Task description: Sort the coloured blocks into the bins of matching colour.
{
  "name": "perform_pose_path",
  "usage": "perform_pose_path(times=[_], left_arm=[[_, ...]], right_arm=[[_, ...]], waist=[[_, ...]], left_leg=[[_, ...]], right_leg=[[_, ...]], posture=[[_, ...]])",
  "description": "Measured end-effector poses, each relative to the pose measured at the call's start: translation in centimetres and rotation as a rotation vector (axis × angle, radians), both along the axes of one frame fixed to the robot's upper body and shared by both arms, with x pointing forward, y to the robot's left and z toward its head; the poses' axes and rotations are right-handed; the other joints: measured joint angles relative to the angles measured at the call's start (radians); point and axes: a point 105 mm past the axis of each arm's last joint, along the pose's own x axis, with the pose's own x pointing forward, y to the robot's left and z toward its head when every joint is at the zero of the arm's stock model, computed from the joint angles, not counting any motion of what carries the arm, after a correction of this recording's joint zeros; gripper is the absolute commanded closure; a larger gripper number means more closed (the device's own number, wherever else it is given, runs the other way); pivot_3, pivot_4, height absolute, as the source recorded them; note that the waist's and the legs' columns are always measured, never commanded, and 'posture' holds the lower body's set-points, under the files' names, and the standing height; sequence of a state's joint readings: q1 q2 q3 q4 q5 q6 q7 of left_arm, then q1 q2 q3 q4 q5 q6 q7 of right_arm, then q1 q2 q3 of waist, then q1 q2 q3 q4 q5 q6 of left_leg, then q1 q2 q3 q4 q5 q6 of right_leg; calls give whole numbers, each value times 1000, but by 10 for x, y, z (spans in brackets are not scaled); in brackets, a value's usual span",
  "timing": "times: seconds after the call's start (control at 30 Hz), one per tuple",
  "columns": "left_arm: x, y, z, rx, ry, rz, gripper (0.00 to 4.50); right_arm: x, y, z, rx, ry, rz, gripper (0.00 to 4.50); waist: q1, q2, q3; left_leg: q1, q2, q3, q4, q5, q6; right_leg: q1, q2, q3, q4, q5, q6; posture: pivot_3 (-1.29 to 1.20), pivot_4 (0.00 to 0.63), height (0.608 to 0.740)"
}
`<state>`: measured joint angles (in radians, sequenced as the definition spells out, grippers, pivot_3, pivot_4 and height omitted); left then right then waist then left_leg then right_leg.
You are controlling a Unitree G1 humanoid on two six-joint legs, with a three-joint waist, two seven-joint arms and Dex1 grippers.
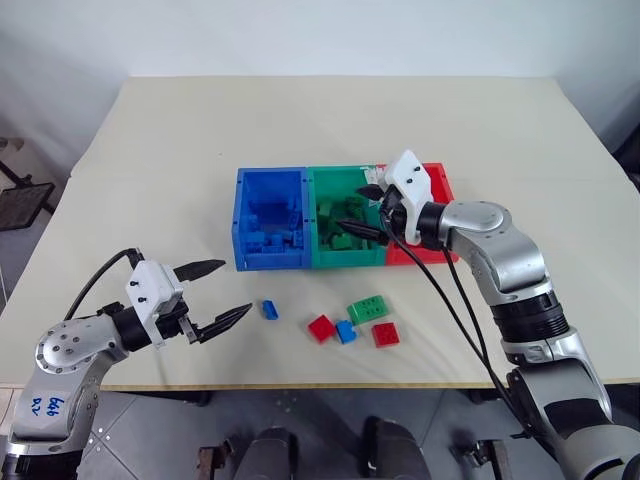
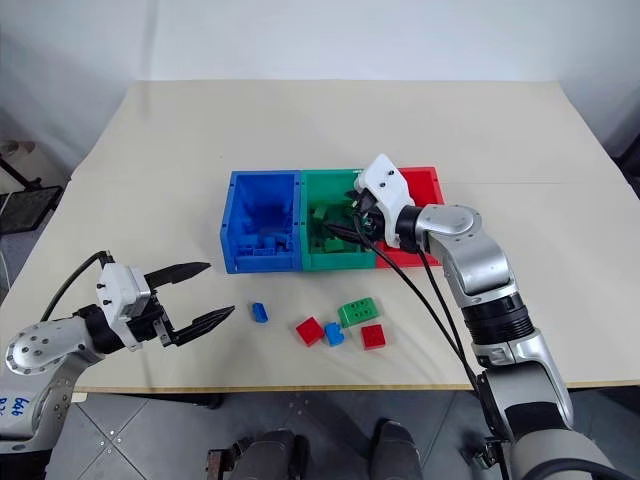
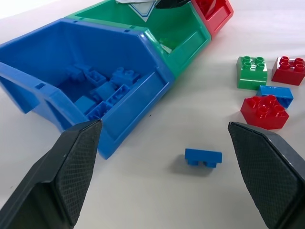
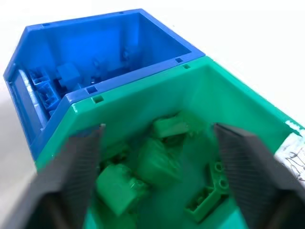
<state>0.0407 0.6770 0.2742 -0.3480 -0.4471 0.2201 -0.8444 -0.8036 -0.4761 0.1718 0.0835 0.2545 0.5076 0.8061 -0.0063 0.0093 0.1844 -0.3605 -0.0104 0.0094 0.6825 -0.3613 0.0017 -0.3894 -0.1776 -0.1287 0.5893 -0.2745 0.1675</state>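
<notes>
Nearest the camera, the left gripper [image 1: 214, 295] hangs over the front left part of the table [image 1: 330, 120], its two black fingers spread wide with nothing between them. Just beyond its tips lies a small blue block [image 1: 270, 309], alone on the tabletop. Further along the front edge sits a loose cluster: a red block [image 1: 321, 327], a second blue block [image 1: 345, 331] touching it, a green block [image 1: 368, 309] behind, and another red block [image 1: 385, 334]. In the left wrist view that second blue block is partly covered by the red one in front of it.

Behind these stands the row of joined bins. The blue bin [image 1: 240, 215] on the left holds a heap of blue bricks; how many cannot be made out. The green bin [image 1: 322, 258] in the middle holds several green bricks, tumbled and blurred in the right wrist view. The red bin [image 1: 441, 182] on the right is largely hidden behind the right arm, so its contents cannot be told.

Over the green bin hovers the right gripper [image 1: 360, 213], pointing toward the blue bin, its fingers parted wide and empty; one finger is over the bin's back right part, the other is low over the green bricks. Whether a fingertip touches them cannot be told.
</notes>
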Motion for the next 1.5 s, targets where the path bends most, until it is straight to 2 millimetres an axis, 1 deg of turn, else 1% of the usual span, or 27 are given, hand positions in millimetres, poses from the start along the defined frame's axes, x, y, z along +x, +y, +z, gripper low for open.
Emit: perform_pose_path(times=[0.03,0.1,0.17,0.27,0.3,0.37,0.4,0.47,0.5,0.63,0.7,0.77,0.83,0.93,1.03,1.1,1.13,1.17,1.2,1.23,1.3,1.37,1.47,1.5], left_arm=[[0,0,0,0,0,-3,0],[-1,-1,0,6,7,-16,0],[-1,-3,0,16,16,-40,0],[1,-15,2,35,10,-114,0],[2,-22,3,44,8,-149,0],[1,-31,0,58,13,-201,0],[-1,-40,-2,69,23,-247,0],[-3,-48,-8,84,42,-299,0],[-4,-56,-8,103,36,-345,0],[-5,-75,-5,106,-3,-451,0],[-5,-78,-5,110,-5,-483,0],[-4,-79,-6,114,-7,-504,0],[-3,-77,-8,118,-3,-511,0],[-5,-74,-11,135,7,-534,0],[-8,-70,-15,150,26,-544,0],[-11,-62,-23,166,56,-534,0],[-11,-60,-24,167,62,-528,0],[-12,-60,-25,166,63,-525,0],[-12,-59,-25,166,65,-523,0],[-13,-58,-26,166,68,-520,0],[-13,-58,-27,166,71,-519,0],[-13,-57,-26,168,70,-516,0],[-14,-56,-25,172,65,-507,0],[-14,-54,-24,174,61,-503,0]], right_arm=[[-4,-4,0,0,-6,15,28],[-19,-16,-3,9,-10,61,28],[-42,-29,-11,16,-3,135,28],[-72,-53,-22,24,4,183,28],[-80,-66,-24,28,-7,174,28],[-91,-93,-31,5,-14,122,28],[-101,-113,-39,-37,-3,88,28],[-110,-134,-48,-91,14,50,28],[-120,-147,-56,-145,20,43,28],[-137,-177,-72,-208,41,-4,28],[-141,-184,-76,-229,57,-14,28],[-141,-183,-77,-235,63,-7,28],[-140,-172,-77,-248,92,31,28],[-135,-141,-74,-269,148,117,28],[-130,-118,-71,-270,187,160,28],[-125,-94,-70,-285,174,226,28],[-122,-80,-74,-296,163,271,28],[-122,-71,-78,-311,155,307,28],[-123,-61,-87,-330,162,355,28],[-123,-58,-95,-346,174,381,28],[-119,-58,-106,-366,203,390,28],[-117,-57,-110,-381,208,419,28],[-118,-52,-113,-393,208,462,622],[-118,-50,-115,-394,207,474,919]], waist=[[2,0,0],[10,0,0],[18,0,0],[24,0,0],[29,0,0],[32,0,0],[35,0,0],[32,0,0],[32,0,0],[27,0,0],[26,0,0],[26,0,0],[26,0,0],[28,0,0],[33,0,0],[30,-1,0],[30,-1,0],[30,-1,0],[34,-1,0],[35,-1,0],[35,-1,0],[30,-1,0],[28,-1,0],[28,-1,0]], left_leg=[[-1,0,0,0,0,0],[-2,0,-1,0,0,0],[-4,0,0,1,0,0],[-5,0,1,2,0,1],[-5,-1,1,2,0,1],[-5,-1,2,3,0,1],[-5,-1,3,3,0,1],[-5,-1,4,3,0,2],[-4,-1,4,3,0,2],[0,0,10,2,0,2],[2,0,11,2,0,2],[3,1,12,2,0,2],[3,1,13,2,0,2],[3,3,13,2,0,2],[3,3,12,2,0,1],[2,3,12,2,0,1],[2,4,12,2,0,1],[2,4,12,2,0,1],[2,4,11,2,0,1],[1,4,11,3,0,1],[0,3,11,3,-1,2],[0,4,12,3,-1,2],[1,5,12,3,-1,1],[1,5,12,3,-1,1]], right_leg=[[-1,0,0,0,0,0],[-1,0,-1,0,0,0],[-2,0,-1,-1,0,0],[-2,0,0,-1,0,0],[-2,0,0,-2,0,0],[-2,-1,0,-2,0,0],[-2,-1,1,-2,0,0],[-2,-1,1,-2,0,0],[-2,-1,2,-2,0,0],[-1,0,6,-1,0,-1],[-1,0,8,-1,0,-1],[-1,0,9,-1,0,-1],[-1,1,9,-1,0,-1],[-1,2,10,-1,1,-2],[-1,2,9,-2,1,-2],[-1,2,9,-2,1,-2],[-1,3,9,-2,1,-2],[-1,4,9,-3,1,-2],[-1,4,9,-3,1,-2],[-1,4,9,-3,1,-2],[-2,4,9,-3,1,-2],[-2,4,9,-3,1,-2],[-2,6,9,-2,1,-2],[-2,6,9,-2,1,-2]], posture=[[0,150,740],[0,150,740],[0,150,740],[0,150,740],[0,150,740],[0,150,740],[0,150,740],[0,150,740],[0,150,740],[0,150,740],[0,150,740],[0,150,740],[0,150,740],[0,150,740],[0,150,740],[0,150,740],[0,150,740],[0,150,740],[0,150,740],[0,150,740],[0,150,740],[0,150,740],[0,150,740],[0,150,740]])
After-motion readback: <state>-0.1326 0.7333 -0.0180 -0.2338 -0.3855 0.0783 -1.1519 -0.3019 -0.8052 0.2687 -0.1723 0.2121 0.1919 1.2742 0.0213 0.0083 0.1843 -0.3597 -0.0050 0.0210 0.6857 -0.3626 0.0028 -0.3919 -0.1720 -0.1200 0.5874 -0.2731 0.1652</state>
